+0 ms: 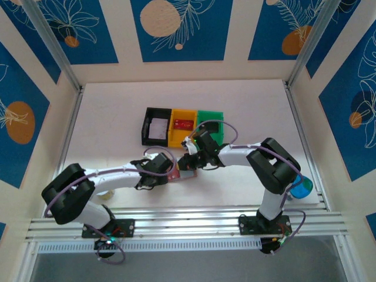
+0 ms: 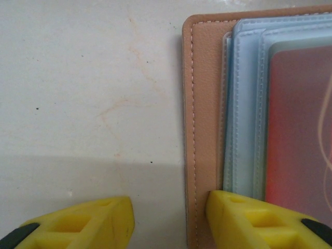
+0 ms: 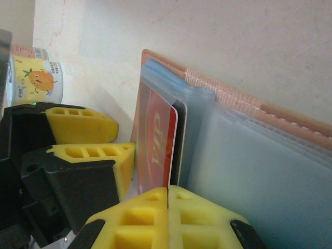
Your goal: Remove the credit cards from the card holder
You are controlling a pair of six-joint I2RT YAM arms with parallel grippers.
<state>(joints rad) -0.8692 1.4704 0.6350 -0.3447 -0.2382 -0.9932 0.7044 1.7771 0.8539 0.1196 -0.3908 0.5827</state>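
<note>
Two arms meet at the flat tan leather-like bifold card holder (image 1: 187,175), open on the white table (image 2: 78,78), long axis maybe left-right (tiny from above): left gripper (image 2: 168,207) half-open, one yellow finger (image 2: 249,218) over its stitched edge, right gripper (image 3: 168,194) pinching a red VIP card (image 3: 155,145) poking from a grey-blue pocket (image 3: 249,171).

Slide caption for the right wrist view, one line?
Right gripper pinches a red card in the open card holder; left gripper at its edge.
</note>
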